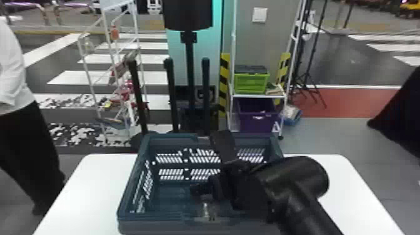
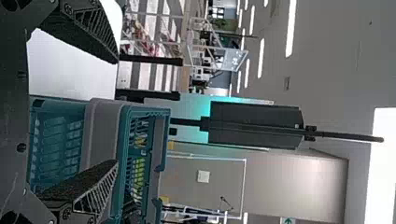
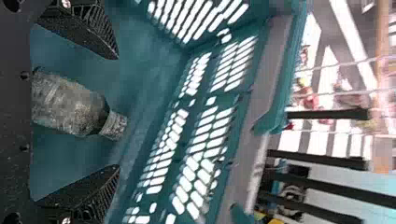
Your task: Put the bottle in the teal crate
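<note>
A white table [image 1: 93,187] carries the teal crate [image 1: 150,220]; inside, the bottle [image 3: 70,105] sits between the right gripper's [image 3: 117,112] parted fingers, neck pointing outward from the palm, upright or lying I can't tell. Backing off along that axis should clear it. The left gripper [image 2: 116,112], also spread, is farther.

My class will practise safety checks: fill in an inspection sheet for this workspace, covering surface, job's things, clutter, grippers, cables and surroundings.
Surface: white table, carrying the teal crate.
Job's things: bottle inside the crate, between the right gripper's parted fingers.
Clutter: nothing seen on the table.
Grippers: right gripper open, reaching into the crate; left gripper open, holding nothing.
Cables: nothing seen.
Surroundings: beyond the table, a white rack with a green box above a purple bin.
</note>
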### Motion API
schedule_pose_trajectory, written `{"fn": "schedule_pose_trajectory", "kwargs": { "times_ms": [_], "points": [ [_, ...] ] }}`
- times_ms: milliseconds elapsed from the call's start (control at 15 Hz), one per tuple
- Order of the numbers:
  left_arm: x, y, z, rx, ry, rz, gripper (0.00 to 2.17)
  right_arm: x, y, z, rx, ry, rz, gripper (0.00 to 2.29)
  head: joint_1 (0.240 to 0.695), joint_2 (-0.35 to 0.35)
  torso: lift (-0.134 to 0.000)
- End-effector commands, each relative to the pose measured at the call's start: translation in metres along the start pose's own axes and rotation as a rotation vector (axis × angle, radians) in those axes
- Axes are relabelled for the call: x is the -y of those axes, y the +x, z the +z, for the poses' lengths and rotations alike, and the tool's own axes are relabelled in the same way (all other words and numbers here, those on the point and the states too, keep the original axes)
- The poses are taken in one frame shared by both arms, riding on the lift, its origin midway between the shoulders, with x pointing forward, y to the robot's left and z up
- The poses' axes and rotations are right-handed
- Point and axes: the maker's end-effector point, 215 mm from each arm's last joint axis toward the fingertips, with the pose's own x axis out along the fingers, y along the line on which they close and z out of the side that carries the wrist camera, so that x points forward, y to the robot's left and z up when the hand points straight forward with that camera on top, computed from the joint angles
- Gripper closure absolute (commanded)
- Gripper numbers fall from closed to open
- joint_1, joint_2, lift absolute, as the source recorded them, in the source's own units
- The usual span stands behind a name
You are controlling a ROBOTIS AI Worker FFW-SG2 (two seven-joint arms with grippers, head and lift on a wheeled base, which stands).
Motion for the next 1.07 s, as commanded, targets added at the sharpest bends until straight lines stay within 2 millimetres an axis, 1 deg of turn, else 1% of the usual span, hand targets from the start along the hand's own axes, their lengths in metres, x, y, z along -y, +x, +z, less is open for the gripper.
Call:
{"fn": "schedule_pose_trajectory", "kwargs": {
  "times_ms": [0, 133, 200, 400, 533, 600, 733, 933, 1000],
  "points": [
    [0.0, -0.001, 0.0, 0.001, 0.0, -0.001, 0.12, -0.014, -0.018, 0.011, 0.07, -0.014, -0.006, 0.05, 0.499, 0.0, 0.0],
    [0.001, 0.0, 0.002, 0.004, 0.0, -0.007, 0.12, -0.018, -0.039, 0.017, 0.134, -0.03, -0.034, 0.05, 0.499, 0.0, 0.0],
    [0.001, 0.0, 0.001, 0.004, 0.001, -0.007, 0.12, -0.016, -0.051, 0.016, 0.158, -0.037, -0.056, 0.05, 0.499, 0.0, 0.0],
    [0.001, 0.002, 0.001, 0.004, 0.002, -0.008, 0.12, -0.003, -0.086, 0.006, 0.23, -0.038, -0.11, 0.05, 0.499, 0.0, 0.0],
    [0.001, 0.002, 0.0, 0.002, 0.002, -0.01, 0.12, 0.011, -0.109, -0.009, 0.269, -0.051, -0.178, 0.05, 0.499, 0.0, 0.0],
    [0.002, 0.001, 0.0, 0.002, 0.0, -0.011, 0.13, 0.016, -0.121, -0.012, 0.308, -0.052, -0.198, 0.04, 0.499, 0.0, 0.0],
    [0.002, 0.002, -0.001, -0.001, 0.003, -0.015, 0.13, 0.027, -0.145, -0.016, 0.383, -0.032, -0.222, 0.04, 0.499, 0.0, 0.0],
    [0.004, 0.004, -0.001, -0.006, 0.005, -0.017, 0.13, 0.038, -0.183, -0.017, 0.533, 0.009, -0.249, 0.04, 0.499, 0.0, 0.0],
    [0.004, 0.004, -0.001, -0.006, 0.005, -0.017, 0.13, 0.041, -0.195, -0.02, 0.581, 0.025, -0.257, 0.04, 0.499, 0.0, 0.0]
  ]
}}
